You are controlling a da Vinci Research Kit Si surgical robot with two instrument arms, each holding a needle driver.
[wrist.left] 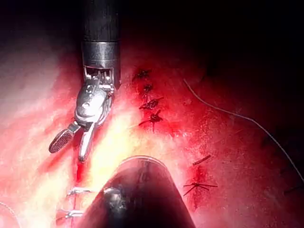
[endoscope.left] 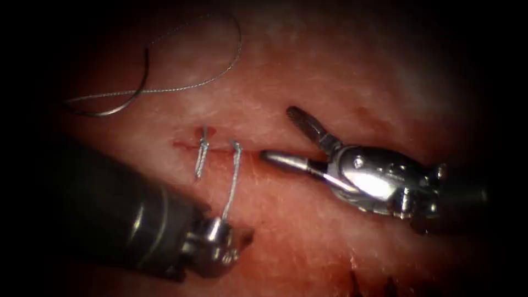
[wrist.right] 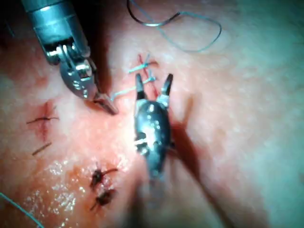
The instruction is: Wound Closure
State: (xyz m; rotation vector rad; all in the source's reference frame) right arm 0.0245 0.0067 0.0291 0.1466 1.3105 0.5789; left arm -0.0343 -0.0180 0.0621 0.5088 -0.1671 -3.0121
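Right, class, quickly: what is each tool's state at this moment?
Left tool: shut on the thread from the second stitch, below the cut.
Right tool: open, holding nothing.
Needle: lying free on the tissue, upper left.

- Darkness rings the endoscope view on every edge, leaving a lit oval at the centre.
- Light falls strongest on the middle of that oval and fades outward into shadow.
- In the left wrist view, a hot, pale glare sits amid deep red, with blackness beyond.
- The right wrist view is evenly and brightly lit, with soft shadows.
- No walls, floor, furniture or windows can be made out.
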